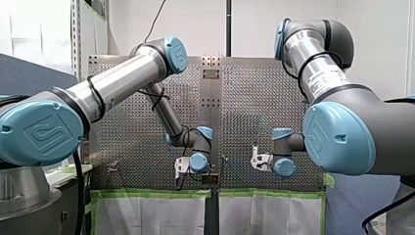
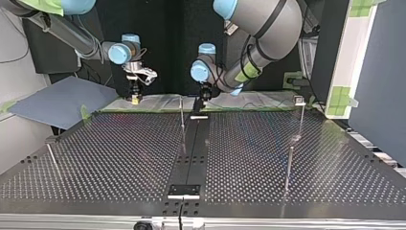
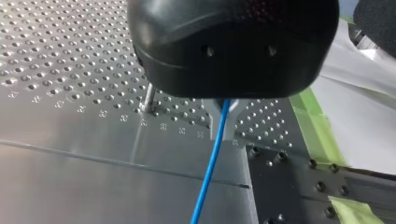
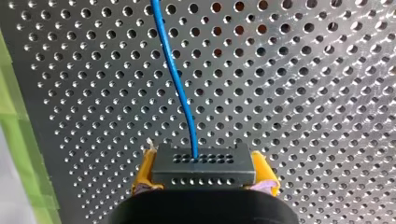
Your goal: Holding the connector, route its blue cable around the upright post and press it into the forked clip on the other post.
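Connector [image 4: 204, 168] sits clamped between my right arm's jaws.

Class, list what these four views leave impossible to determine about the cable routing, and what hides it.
1. Left wrist view: my left tool covers where the blue cable starts; its grip is unclear.
2. Right wrist view: beyond the connector in my right tool, the cable leaves the frame.
3. Top view: cable too thin to see; the clip on its post too small.
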